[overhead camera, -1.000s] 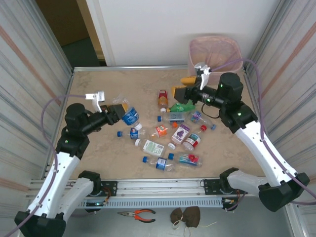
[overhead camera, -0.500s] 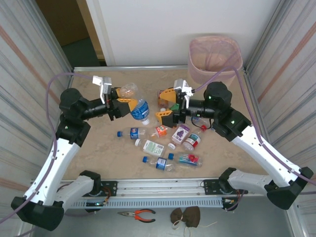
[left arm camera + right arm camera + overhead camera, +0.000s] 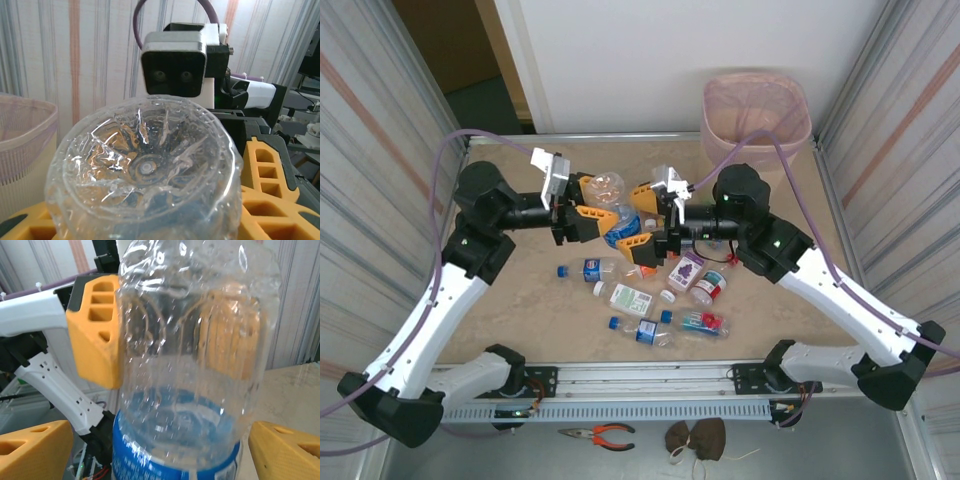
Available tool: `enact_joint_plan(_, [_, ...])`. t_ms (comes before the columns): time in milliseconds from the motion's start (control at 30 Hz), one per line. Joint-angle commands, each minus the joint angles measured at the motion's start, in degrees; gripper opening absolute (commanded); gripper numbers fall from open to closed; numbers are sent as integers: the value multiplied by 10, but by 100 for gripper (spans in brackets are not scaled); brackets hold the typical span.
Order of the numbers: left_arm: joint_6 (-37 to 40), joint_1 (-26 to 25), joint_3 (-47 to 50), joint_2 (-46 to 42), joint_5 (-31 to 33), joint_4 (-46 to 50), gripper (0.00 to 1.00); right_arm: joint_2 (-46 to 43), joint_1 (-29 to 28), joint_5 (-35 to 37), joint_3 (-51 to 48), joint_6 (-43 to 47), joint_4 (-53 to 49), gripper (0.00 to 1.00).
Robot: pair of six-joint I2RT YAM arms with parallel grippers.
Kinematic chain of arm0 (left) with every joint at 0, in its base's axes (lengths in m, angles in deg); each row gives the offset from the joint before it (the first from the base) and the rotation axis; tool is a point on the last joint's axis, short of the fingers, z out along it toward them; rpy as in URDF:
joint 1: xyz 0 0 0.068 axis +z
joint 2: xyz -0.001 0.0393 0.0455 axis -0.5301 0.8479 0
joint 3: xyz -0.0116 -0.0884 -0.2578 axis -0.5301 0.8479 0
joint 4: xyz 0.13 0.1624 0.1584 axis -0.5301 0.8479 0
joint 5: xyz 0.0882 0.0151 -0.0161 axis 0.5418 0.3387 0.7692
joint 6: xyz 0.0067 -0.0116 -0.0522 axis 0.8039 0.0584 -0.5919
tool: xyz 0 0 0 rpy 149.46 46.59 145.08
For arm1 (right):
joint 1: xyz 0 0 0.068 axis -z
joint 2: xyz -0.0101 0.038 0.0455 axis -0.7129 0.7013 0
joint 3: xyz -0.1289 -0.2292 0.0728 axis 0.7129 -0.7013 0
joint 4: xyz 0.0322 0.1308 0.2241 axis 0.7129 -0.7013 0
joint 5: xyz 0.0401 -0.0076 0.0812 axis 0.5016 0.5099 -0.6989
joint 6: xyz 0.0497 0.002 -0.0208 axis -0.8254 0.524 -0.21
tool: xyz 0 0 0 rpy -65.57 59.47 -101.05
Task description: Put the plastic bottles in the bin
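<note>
Bottle-passing between the arms looks to be the step in hand. The clear bottle (image 3: pixel 608 195), blue-labelled around its lower half, hangs in the air over the middle of the table (image 3: pixel 520 300), well short of the bin (image 3: pixel 755 105), which stands at the far right corner. The left gripper (image 3: pixel 592 205) is clamped on the bottle's clear, upturned base end, its orange fingers pressed against both sides; the left wrist view looks straight onto the bottle's moulded base. Facing it from the other side, the right gripper (image 3: pixel 640 220) has its jaws spread wide. In the right wrist view its two orange fingertips sit low at either edge with the blue label between them, apart from the plastic on both sides. The bin is on the right arm's side, so a handover seems the sensible reading. The next move calls for the right jaws to close squarely on the labelled part, below the left fingers. The left should let go only once that grip is firm, since thin plastic may buckle or slip. Below the pair, the loose bottles (image 3: pixel 632 298) lie scattered on the table, waiting their turn.
</note>
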Motion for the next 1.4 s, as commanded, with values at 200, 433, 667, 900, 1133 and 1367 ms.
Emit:
enact_joint_plan(200, [30,-8,-30,7,-22,7,51,21,-12,5,36,-4,-13,82])
enact_joint_plan(433, [33,-9,-30,7,-19,10,51,33,-15,9,49,-2,-24,75])
enact_joint_plan(667, [38,-9,-28,5,-12,15,53,33,-16,10,50,-2,-26,66])
enact_joint_plan(900, [38,-9,-26,1,0,13,58,33,-16,9,50,-1,-28,61])
enact_joint_plan(1133, [36,-9,-19,-14,19,13,69,31,-16,19,50,-1,-28,59])
enact_joint_plan(1367, [67,-9,-10,-52,68,37,78,24,-14,45,53,7,-41,59])
